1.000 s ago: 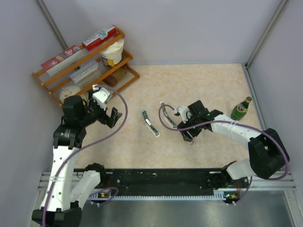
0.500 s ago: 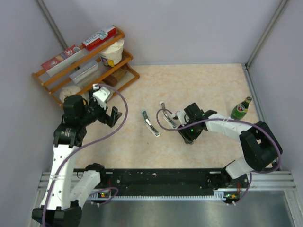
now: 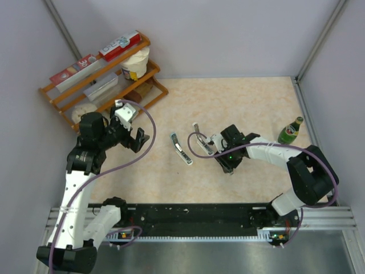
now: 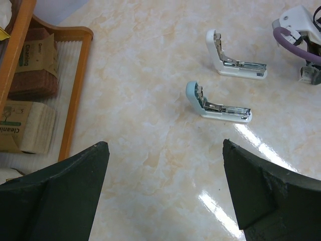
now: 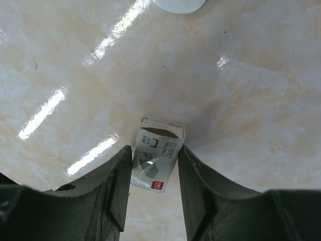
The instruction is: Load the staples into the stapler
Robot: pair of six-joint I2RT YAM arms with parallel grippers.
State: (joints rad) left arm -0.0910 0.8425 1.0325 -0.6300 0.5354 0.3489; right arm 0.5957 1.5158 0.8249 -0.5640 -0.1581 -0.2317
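The staples are a tiny whitish-grey packet (image 5: 155, 159) with a dark mark and a red label, its open end pointing away from the wrist. My right gripper (image 5: 154, 148) is shut on it, one finger on each side, low over the table; in the top view the right gripper (image 3: 229, 165) hides the packet. A light-blue stapler (image 3: 181, 148) and a white stapler (image 3: 199, 138) lie opened on the table, left of the right gripper. Both show in the left wrist view, blue (image 4: 218, 104) and white (image 4: 234, 56). My left gripper (image 3: 137, 140) is open and empty, left of the staplers (image 4: 164, 143).
A wooden rack (image 3: 64, 97) with boxes, a cup and packets stands at the back left; its lower shelf (image 4: 75, 95) is close to the left gripper. A green bottle (image 3: 290, 131) stands at the right edge. Grey walls enclose the table.
The right gripper has come down a little and closed on the packet. The left gripper has moved slightly right. The staplers have not moved.
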